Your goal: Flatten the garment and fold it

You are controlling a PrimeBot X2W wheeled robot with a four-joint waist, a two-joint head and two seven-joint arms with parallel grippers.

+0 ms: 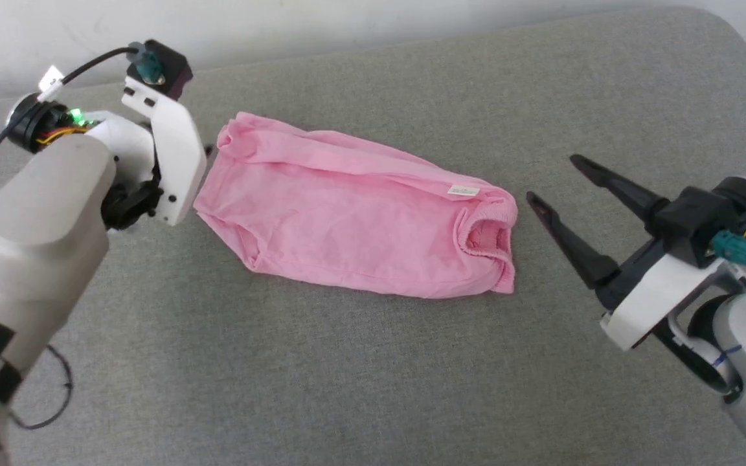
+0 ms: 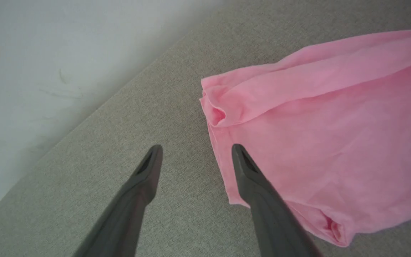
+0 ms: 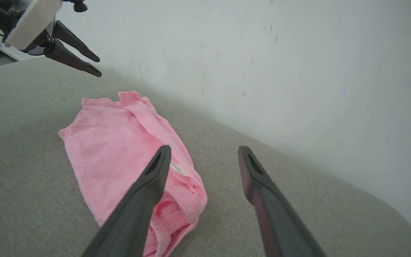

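Creases (image 1: 321,152) run lengthwise along the garment (image 1: 353,220), which lies pink and mostly flat on the grey fabric worktop (image 1: 347,388), stretched out between our two hands. Its gathered waistband (image 1: 486,236) forms the end toward our right hand (image 1: 552,176), and a small white label (image 1: 463,190) sits just beside that waistband. Our right hand stands near the garment's waistband end, apart from it, fingers spread wide and empty. Our left hand (image 2: 196,146) hangs at the garment's opposite end, raised off the worktop, also spread wide with nothing in it. One of its fingers crosses the garment's edge in the left wrist view, though we cannot tell whether it touches
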